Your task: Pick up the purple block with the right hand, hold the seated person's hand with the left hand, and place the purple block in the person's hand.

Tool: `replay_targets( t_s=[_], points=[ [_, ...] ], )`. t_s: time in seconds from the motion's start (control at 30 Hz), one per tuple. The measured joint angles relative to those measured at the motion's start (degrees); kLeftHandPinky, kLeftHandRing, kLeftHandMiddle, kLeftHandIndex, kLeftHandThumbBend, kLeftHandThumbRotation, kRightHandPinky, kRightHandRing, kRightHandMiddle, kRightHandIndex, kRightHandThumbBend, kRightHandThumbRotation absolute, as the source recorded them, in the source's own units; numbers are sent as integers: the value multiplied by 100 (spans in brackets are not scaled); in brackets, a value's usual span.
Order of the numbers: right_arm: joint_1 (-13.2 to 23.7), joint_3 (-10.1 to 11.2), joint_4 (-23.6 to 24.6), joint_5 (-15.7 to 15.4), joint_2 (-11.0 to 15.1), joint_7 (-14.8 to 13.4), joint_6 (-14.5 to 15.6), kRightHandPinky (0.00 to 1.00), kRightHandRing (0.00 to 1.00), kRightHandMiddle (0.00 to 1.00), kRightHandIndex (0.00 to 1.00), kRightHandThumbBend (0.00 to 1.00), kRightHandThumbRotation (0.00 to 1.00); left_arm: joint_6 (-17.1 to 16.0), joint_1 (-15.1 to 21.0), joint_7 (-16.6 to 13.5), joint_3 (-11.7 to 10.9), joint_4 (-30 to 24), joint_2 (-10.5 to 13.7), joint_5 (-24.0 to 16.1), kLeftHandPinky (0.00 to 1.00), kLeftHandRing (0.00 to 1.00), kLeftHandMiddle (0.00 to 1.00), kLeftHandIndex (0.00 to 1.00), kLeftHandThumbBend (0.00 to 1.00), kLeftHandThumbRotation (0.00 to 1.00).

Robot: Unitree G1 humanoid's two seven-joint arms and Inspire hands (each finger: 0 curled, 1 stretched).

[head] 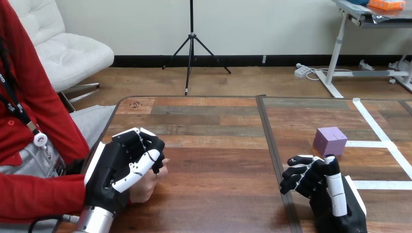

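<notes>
The left hand [111, 170] was curled above the person's hand [144, 187], but the right hand [324, 190], curled and empty, could knock the nearby purple cube-shaped block [330, 141] away unless it opened.

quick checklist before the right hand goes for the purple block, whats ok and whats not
1. Purple block lies free on the table, nothing on or against it: ok.
2. Right hand is close to the block, with bare table between them: ok.
3. Right hand open for the grasp: not ok, its fingers are curled and hold nothing.
4. Left hand curled round the person's hand: not ok, it is closed above it and holds nothing.
5. Person's palm facing up and free to take the block: cannot tell, the left hand covers it.
</notes>
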State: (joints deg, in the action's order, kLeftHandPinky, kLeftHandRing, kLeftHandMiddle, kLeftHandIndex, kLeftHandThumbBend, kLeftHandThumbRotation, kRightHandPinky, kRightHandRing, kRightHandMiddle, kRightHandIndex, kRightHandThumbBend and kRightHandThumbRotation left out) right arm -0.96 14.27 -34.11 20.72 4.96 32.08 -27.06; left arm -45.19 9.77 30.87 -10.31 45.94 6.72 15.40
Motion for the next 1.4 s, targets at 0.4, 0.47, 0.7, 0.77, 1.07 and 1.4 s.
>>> replay_targets(
  t_s=[0.4, 0.47, 0.7, 0.77, 1.07, 1.4],
  points=[
    [131, -19, -110, -483, 108, -283, -264, 54, 58, 60, 60, 87, 83, 71, 60, 15, 27, -58, 1, -3, 22, 31, 38, 41, 41, 34],
    [196, -20, -163, -539, 163, -319, -274, 56, 60, 61, 61, 88, 83, 121, 63, 42, 38, -108, 1, -2, 22, 31, 39, 42, 42, 35],
    [435, -15, -317, -704, 338, -460, -342, 62, 65, 66, 65, 90, 83, 315, 63, 193, 58, -322, 6, 11, 22, 34, 44, 45, 47, 35],
    [512, -16, -369, -756, 394, -503, -389, 64, 67, 68, 66, 90, 83, 366, 64, 264, 64, -393, 7, 36, 23, 36, 46, 46, 48, 35],
    [868, -15, -523, -1018, 597, -838, -553, 68, 70, 71, 69, 87, 84, 570, 78, 532, 79, -770, 10, 195, 25, 40, 51, 49, 53, 32],
    [1306, -26, -774, -1383, 806, -1285, -759, 69, 73, 74, 71, 82, 85, 764, 124, 660, 72, -1044, 24, 261, 27, 40, 51, 49, 58, 28]
  ],
)
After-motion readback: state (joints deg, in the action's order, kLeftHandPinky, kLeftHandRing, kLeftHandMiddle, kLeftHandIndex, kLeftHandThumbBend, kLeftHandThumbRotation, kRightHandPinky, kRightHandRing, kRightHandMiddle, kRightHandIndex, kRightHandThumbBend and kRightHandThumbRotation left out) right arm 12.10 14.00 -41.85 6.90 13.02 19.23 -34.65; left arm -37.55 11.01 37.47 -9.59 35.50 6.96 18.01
